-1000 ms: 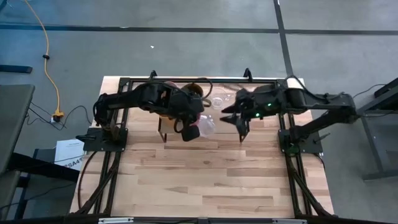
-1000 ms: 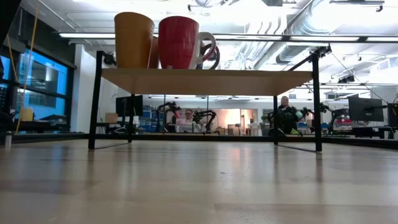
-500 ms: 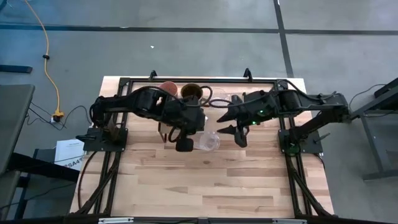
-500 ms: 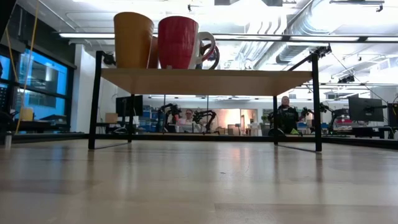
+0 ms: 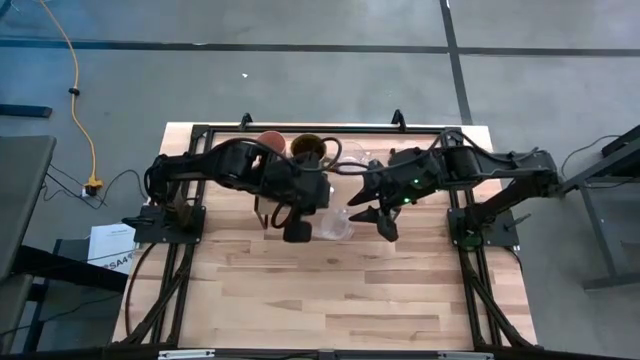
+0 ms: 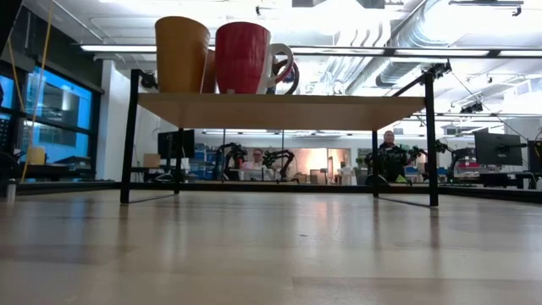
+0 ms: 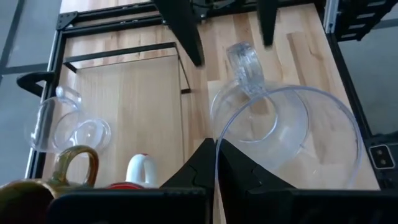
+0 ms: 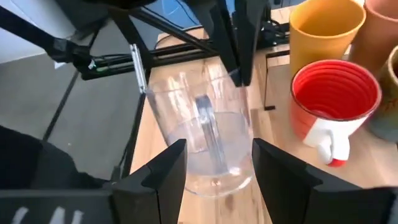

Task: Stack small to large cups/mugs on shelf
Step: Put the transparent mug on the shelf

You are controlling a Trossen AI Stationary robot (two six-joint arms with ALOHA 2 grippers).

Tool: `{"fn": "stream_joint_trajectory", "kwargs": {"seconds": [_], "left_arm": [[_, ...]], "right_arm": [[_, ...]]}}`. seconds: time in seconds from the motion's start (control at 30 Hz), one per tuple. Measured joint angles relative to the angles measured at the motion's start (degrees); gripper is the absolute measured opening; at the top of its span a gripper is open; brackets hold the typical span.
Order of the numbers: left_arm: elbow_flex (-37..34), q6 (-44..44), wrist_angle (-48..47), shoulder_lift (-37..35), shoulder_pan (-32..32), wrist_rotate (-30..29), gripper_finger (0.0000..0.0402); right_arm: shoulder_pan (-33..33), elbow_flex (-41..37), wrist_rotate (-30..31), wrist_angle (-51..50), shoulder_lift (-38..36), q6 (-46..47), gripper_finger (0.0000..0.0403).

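While the left arm reaches across the middle of the high view, its left gripper [image 7: 214,163] is clamped together on the rim of a glass mug [image 7: 283,134], held out past the front edge of the shelf [image 7: 134,93] above the bench [image 5: 350,290]. In the high view this mug [image 5: 337,225] sits just right of centre, faint and hard to outline. From the right side the right arm stretches in, elbow bent, with the right gripper [image 8: 214,168] apart, one finger on each side of the mug's handle; contact can't be told. On the shelf: second glass mug [image 7: 65,124], brown mug [image 7: 74,168] cut off at the lower left of the left wrist frame, red cup [image 8: 336,102], yellow cup [image 8: 323,31], and peach tumbler [image 8: 382,25] cut off at the upper right of the right wrist frame. Low view shows only the yellow and red cups clearly at upper left; both arms are out of frame there.
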Motion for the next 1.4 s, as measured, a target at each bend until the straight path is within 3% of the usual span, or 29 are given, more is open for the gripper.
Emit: {"fn": "stream_joint_trajectory", "kwargs": {"seconds": [0.3,0.47,0.67,0.83,1.03,1.27,1.4], "left_arm": [[0.0,0.8,1.3,0.0,0.0,0.0,0.0],[0.0,0.8,0.6,0.1,0.0,0.0,0.0],[0.0,0.8,0.7,0.1,0.0,0.2,0.0],[0.0,0.1,1.2,0.1,0.0,1.4,0.0006],[0.0,-3.3,2.0,-0.4,0.1,1.6,0.0065],[0.0,-5.4,-2.2,-4.3,0.0,1.6,0.0174],[0.0,-7.2,-1.2,-7.9,0.0,0.6,0.0203]], "right_arm": [[0.2,0.0,-3.7,1.8,1.8,-0.8,0.0164],[0.1,0.0,-3.1,2.7,1.5,-0.8,0.0112],[0.1,0.0,-2.2,3.1,1.4,-1.1,0.0019],[0.1,0.0,-1.2,2.9,1.3,-0.8,0.0012],[0.0,0.0,0.0,-0.9,0.2,-1.3,0.0004],[-1.0,0.0,3.9,-15.4,-4.5,-0.2,0.0002],[-2.0,0.0,6.5,-20.7,-7.4,0.7,0.0001]]}}
